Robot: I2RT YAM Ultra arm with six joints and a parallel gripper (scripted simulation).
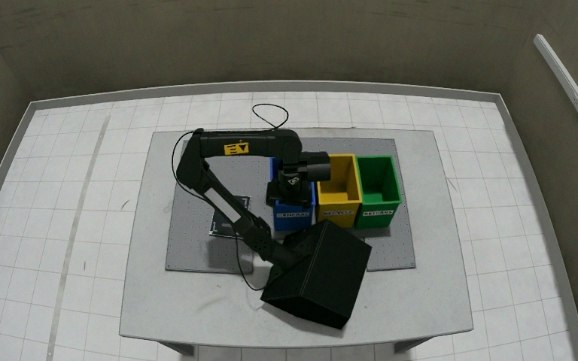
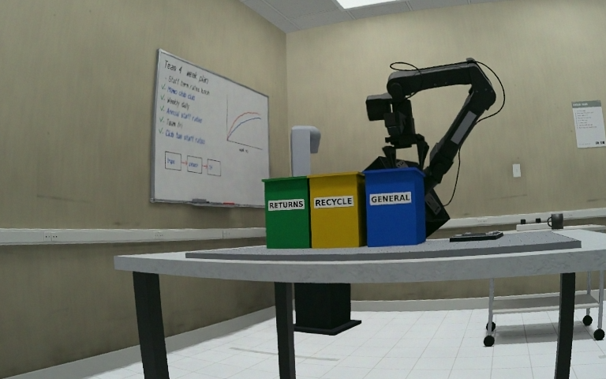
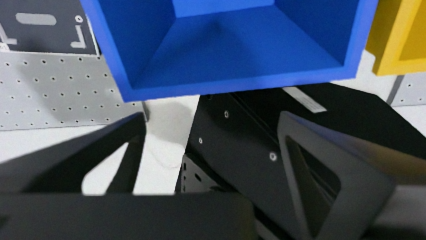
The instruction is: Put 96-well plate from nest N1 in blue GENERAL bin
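The blue GENERAL bin (image 1: 293, 215) (image 2: 393, 220) (image 3: 225, 50) stands upright at the left end of a row of three bins. My gripper (image 1: 290, 196) (image 2: 407, 157) (image 3: 212, 120) is open and empty, just above the bin's near rim. The wrist view looks down into the bin and shows only blue walls and floor inside it; the far end of the bin is cut off. I do not see the 96-well plate in any view. The plate nest N1 (image 1: 225, 222) (image 2: 476, 235) (image 3: 45, 25) lies flat to the left of the bin, partly under my arm, with nothing on its visible part.
The yellow RECYCLE bin (image 1: 336, 192) (image 2: 337, 225) (image 3: 400, 35) and the green RETURNS bin (image 1: 377, 183) (image 2: 287, 225) stand upright beside the blue one. The black base box (image 1: 323, 277) (image 3: 240, 140) sits in front of the bins. The bins rest on a perforated grey mat (image 1: 193, 250).
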